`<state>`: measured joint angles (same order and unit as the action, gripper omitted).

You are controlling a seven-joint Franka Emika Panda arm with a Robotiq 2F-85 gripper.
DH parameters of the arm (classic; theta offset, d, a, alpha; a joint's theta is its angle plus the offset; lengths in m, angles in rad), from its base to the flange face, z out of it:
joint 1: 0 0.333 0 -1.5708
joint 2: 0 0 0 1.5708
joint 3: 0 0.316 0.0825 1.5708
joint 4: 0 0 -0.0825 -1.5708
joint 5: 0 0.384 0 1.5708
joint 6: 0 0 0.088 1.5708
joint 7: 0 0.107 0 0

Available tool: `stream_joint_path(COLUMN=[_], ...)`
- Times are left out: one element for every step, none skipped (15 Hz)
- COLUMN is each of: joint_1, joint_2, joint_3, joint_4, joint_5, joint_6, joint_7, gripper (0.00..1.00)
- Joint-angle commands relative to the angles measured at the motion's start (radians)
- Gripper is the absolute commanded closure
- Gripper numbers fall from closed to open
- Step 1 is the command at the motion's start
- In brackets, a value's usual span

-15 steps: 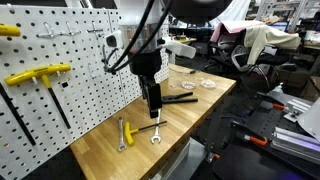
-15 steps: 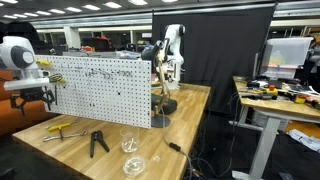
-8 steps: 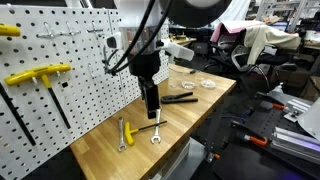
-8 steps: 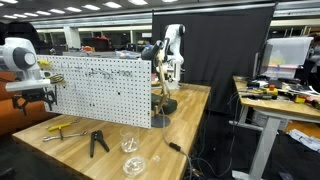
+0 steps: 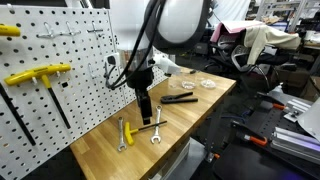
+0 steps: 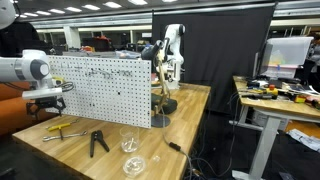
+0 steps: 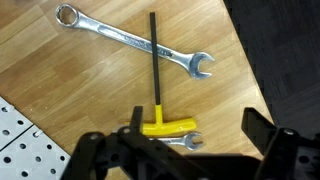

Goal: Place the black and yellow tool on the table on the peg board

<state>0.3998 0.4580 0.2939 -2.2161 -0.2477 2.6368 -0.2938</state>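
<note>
We are looking at a long table (image 5: 186, 115) of light wood. It is standing in a big workshop room, with other desks around it and a black curtain (image 6: 215, 60) behind. A white peg board (image 5: 85, 85) is standing upright along one long edge of the table, and a large yellow T-handle key (image 5: 38, 75) is hanging on it.

The black and yellow tool (image 7: 165, 127) is lying flat on the table, near the foot of the peg board. Its thin black shaft is crossing a silver wrench (image 7: 120, 38), and its yellow handle is touching a smaller wrench (image 7: 190, 141). The claw (image 5: 147, 120) is hanging just above this tool, with its fingers (image 7: 258, 130) spread wide and gripping nothing.

Between the tools and the long edge opposite the board, we are seeing plain wood. Black pliers (image 5: 180, 98) are lying farther along the table, apart from the claw. Clear round dishes (image 5: 208, 85) are sitting near the far short edge, and we cannot tell what is in them.
</note>
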Motion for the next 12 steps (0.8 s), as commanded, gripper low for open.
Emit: stream_joint_path(joint_1=[0.002, 0.006, 0.004, 0.005, 0.005, 0.006, 0.004, 0.002, -0.003, -0.005, -0.009, -0.013], joint_2=[0.084, 0.105, 0.125, 0.143, 0.160, 0.175, 0.188, 0.200, 0.210, 0.217, 0.221, 0.225], joint_3=[-0.012, -0.019, -0.020, -0.025, -0.027, -0.030, -0.030, -0.030, -0.028, -0.028, -0.027, -0.025], joint_4=[0.086, 0.106, 0.127, 0.145, 0.163, 0.181, 0.198, 0.210, 0.219, 0.223, 0.222, 0.217], joint_5=[-0.072, -0.091, -0.103, -0.118, -0.127, -0.136, -0.137, -0.136, -0.128, -0.123, -0.117, -0.110], joint_6=[-0.052, -0.063, -0.071, -0.080, -0.088, -0.100, -0.104, -0.106, -0.103, -0.101, -0.093, -0.085], joint_7=[-0.048, -0.055, -0.066, -0.072, -0.078, -0.080, -0.083, -0.079, -0.075, -0.070, -0.062, -0.057], gripper=[0.00, 0.00, 0.00, 0.00, 0.00, 0.00, 0.00, 0.00, 0.00, 0.00, 0.00, 0.00])
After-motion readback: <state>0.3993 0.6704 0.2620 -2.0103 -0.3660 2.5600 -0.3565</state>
